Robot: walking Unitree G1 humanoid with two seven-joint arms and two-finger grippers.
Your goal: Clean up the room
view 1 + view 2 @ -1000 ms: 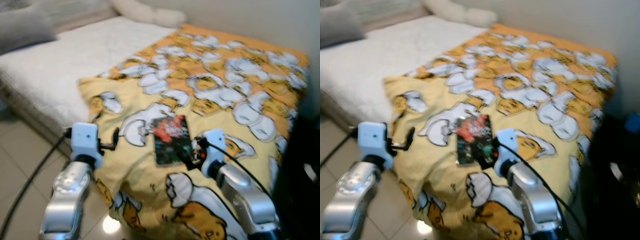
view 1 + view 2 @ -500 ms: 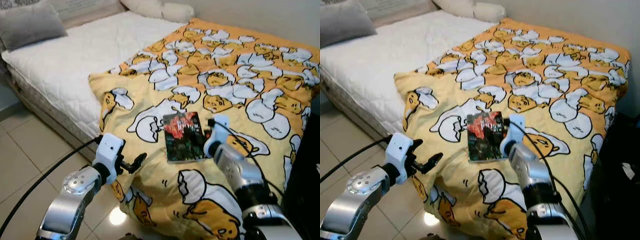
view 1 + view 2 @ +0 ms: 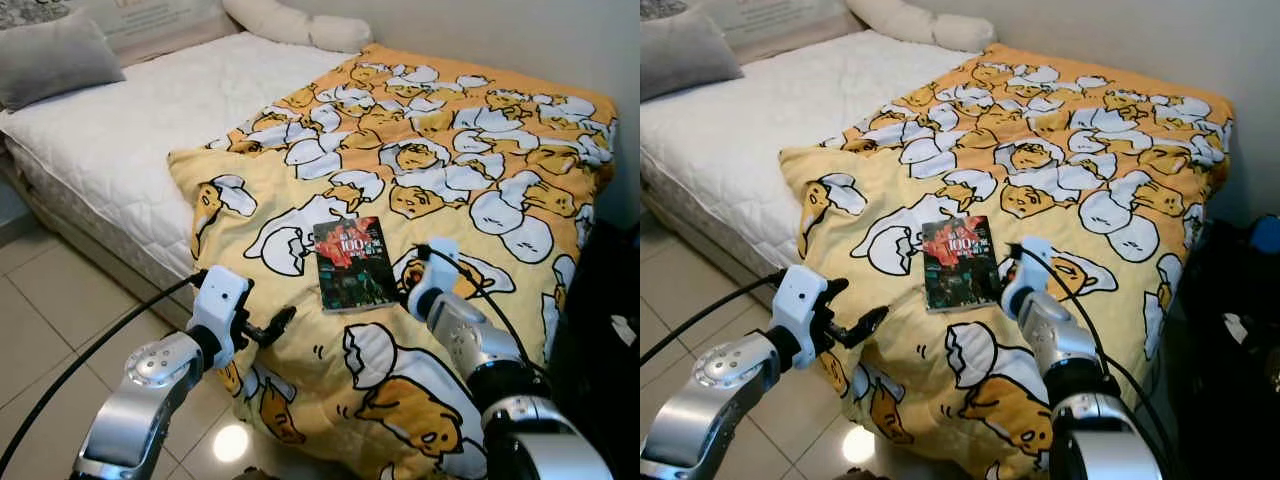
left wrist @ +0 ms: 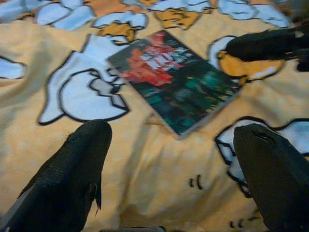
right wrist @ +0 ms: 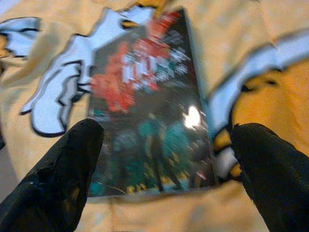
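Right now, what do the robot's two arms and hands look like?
Both arms are silver metal with rounded joint housings. Each wrist carries a white boxy block, and a black cable runs along each arm. The left hand and the right hand each end in two long, matte black fingers with rounded tips.

pillow: grey, at the mattress's head end
mattress: white, quilted (blanket side excluded)
floor: pale tiles
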